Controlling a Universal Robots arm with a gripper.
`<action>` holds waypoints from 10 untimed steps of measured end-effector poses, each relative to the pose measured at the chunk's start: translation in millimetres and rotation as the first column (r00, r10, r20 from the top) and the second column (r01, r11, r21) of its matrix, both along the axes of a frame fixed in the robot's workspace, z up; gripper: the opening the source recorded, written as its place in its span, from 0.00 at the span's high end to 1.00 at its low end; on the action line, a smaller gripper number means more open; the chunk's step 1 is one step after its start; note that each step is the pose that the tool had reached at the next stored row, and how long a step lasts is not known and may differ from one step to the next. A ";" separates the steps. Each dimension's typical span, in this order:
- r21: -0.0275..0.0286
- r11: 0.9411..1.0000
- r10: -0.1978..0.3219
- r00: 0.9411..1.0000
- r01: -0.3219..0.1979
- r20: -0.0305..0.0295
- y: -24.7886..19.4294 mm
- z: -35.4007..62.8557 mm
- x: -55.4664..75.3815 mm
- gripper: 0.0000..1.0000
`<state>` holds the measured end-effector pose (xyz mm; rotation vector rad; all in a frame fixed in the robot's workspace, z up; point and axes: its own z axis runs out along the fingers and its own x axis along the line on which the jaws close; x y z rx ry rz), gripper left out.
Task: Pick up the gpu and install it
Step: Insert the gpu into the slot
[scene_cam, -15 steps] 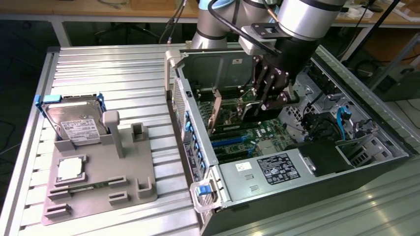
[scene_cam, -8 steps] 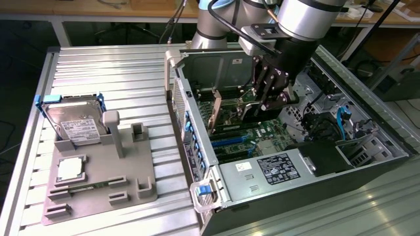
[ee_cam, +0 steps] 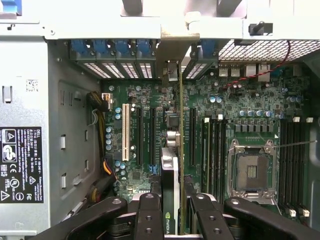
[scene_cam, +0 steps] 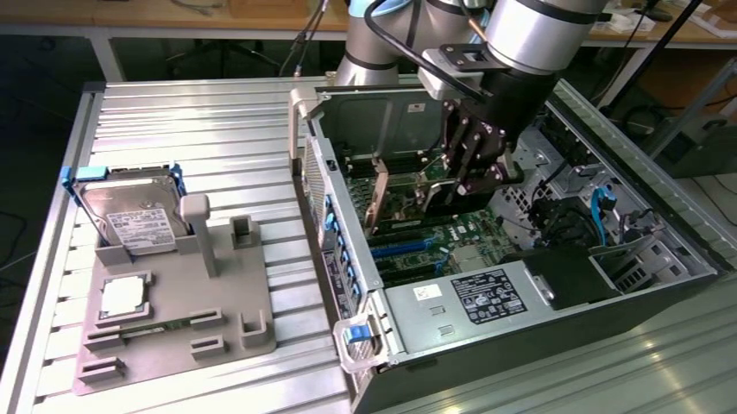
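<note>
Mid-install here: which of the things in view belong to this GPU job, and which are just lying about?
In the job:
- gpu, edge-on, held over the motherboard
- gripper, shut on the gpu
- motherboard slots
- open computer case

Lying about:
- hard drive in the grey fixture tray
- CPU chip
- memory stick
- grey fixture tray

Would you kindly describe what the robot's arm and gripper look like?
The arm is a silver-grey tube with pale blue joint caps and a black wrist block. The gripper is black, built of bolted linkage bars that show round screw heads; dark cables run behind the arm.
</note>
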<state>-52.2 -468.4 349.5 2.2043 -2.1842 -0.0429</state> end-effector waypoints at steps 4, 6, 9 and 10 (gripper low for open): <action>0.000 1.000 0.000 1.000 0.000 0.000 0.0 -1.1 0.0 0.73; 0.000 1.000 0.000 1.000 0.000 0.000 0.0 -1.7 0.0 0.73; 0.000 1.000 0.000 1.000 0.000 0.000 0.0 -2.8 0.0 0.73; 0.000 1.000 0.000 1.000 0.000 0.000 0.0 -3.2 0.0 0.73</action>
